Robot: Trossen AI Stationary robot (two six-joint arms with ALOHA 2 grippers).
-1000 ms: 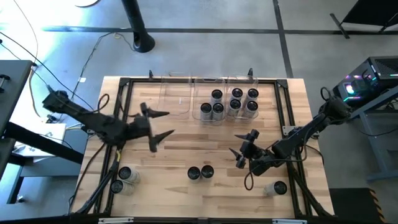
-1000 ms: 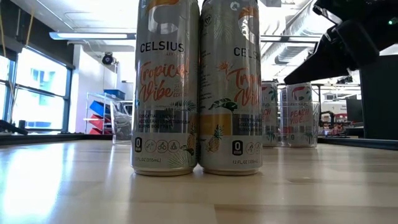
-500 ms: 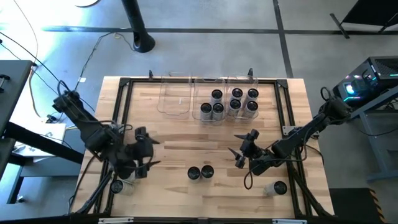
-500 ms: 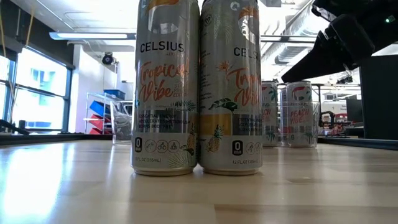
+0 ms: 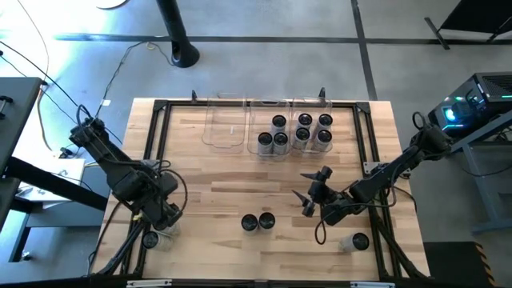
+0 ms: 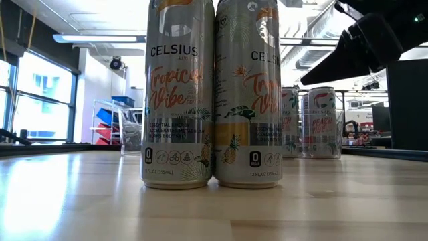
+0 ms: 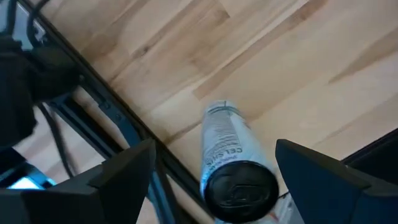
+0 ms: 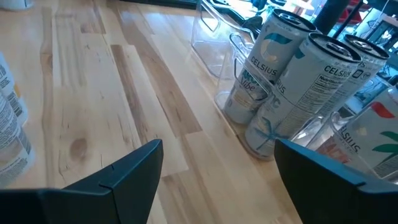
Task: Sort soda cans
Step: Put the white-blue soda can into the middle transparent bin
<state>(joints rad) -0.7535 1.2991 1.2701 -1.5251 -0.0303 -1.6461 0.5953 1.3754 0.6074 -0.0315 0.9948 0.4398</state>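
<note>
I have the left gripper [image 7: 214, 180] low over the near-left corner of the pale wooden worktop [image 5: 232, 192], its dark fingers [image 7: 118, 177] spread wide on either side of an upright silver-white soda can with a dark round top [image 7: 233, 168]. Nothing is held yet. From above, the arm covers most of that can, and a second can of the same look [image 5: 152, 239] stands just beside it, near the black frame rail [image 7: 124, 121] along the worktop edge.

My worry is that crowding. If I descend off-centre, one finger could land on the can's rim and tip it, or nudge the neighbour into the rail. I judge the rail itself could catch the outer finger.

The right gripper [image 8: 214, 171] hangs mid-worktop on the right, fingers also apart and empty, facing the clear rectangular plastic bins [image 5: 224, 128] at the far edge, where several sorted cans [image 5: 300, 132] already stand. Another can [image 5: 354, 241] stands at the near-right corner, beside that arm; a careless swing there could knock it.

A pair of tall silver cans with tropical print [image 6: 210, 94] waits upright near the front centre, touching each other, so gripping one may drag the other.
</note>
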